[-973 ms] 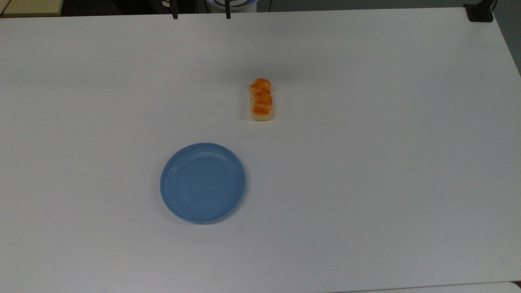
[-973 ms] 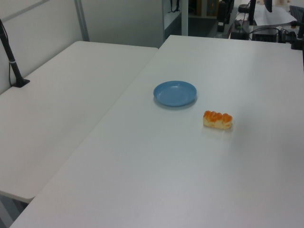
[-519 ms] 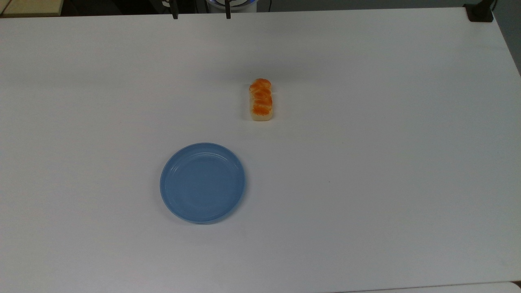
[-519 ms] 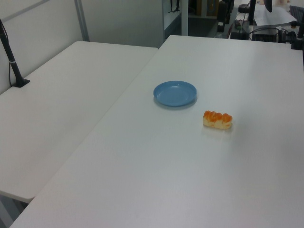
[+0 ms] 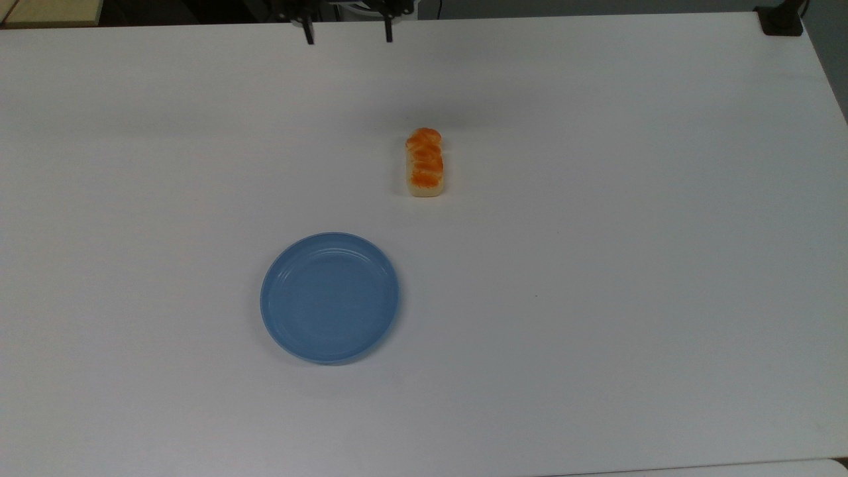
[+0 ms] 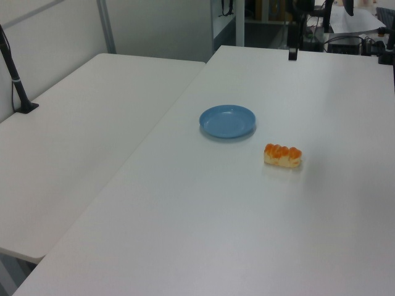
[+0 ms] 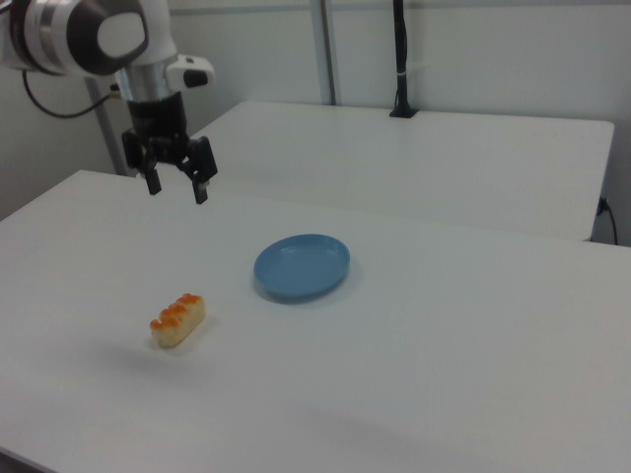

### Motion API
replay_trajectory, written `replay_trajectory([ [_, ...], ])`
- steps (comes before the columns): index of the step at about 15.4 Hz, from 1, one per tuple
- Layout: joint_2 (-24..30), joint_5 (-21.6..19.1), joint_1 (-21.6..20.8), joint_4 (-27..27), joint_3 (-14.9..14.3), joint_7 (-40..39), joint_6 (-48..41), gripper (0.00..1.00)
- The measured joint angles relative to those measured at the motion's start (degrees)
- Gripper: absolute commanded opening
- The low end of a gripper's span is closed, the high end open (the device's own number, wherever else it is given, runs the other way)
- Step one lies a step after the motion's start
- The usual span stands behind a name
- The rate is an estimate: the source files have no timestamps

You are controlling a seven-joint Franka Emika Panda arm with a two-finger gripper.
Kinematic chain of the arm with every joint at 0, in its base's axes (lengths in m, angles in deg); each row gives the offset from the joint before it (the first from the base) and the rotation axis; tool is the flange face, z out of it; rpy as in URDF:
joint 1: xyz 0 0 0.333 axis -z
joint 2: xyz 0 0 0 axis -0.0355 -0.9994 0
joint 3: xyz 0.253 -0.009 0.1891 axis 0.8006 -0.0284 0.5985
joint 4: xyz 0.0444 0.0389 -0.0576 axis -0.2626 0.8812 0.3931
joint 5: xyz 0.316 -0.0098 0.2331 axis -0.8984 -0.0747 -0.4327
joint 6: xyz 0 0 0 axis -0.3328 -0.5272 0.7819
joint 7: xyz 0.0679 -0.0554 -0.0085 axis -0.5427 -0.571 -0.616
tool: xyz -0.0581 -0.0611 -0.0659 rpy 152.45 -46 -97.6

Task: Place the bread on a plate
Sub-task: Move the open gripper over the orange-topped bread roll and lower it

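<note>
We see the bread point(image 5: 424, 163) lying flat on the white counter point(image 5: 596, 265), glossy orange top up, with nothing touching it. In the top view its long axis runs up and down the picture; in the left view point(image 6: 283, 155) it lies crosswise, and in the right view point(image 7: 178, 319) it sits toward the lower left.

The plate point(image 5: 330, 297) rests on the same counter, well apart from the bread: below and to the left of it in the top view, up and to the left in the left view point(image 6: 228, 121), up and to the right in the right view point(image 7: 302, 266). It holds nothing, so the bread is not yet on it.

The gripper point(image 7: 177, 184) hangs in the air above the counter's far edge, pointing down, well apart from both things. Its jaws stand wide apart with nothing between them; in the top view point(image 5: 347, 34) we see the two dark fingertips point(image 5: 309, 36) at the upper edge, above the bread and to its left. The white arm point(image 7: 94, 34) rises above it at the right view's upper left.

A second white table point(image 6: 80, 142) adjoins the counter on the left view's left.
</note>
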Motion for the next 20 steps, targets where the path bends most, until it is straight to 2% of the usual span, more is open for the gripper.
replay_trajectory([
  [5,0.54,0.00,-0.55,11.63,5.02,4.08,12.40,1.00],
  [10,0.19,0.00,-0.59,21.68,8.50,7.52,24.57,1.00],
  [16,-1.70,1.75,-0.54,25.42,8.86,10.50,29.56,1.00],
  [20,-4.86,7.76,-0.55,29.41,8.90,16.13,36.36,1.00],
])
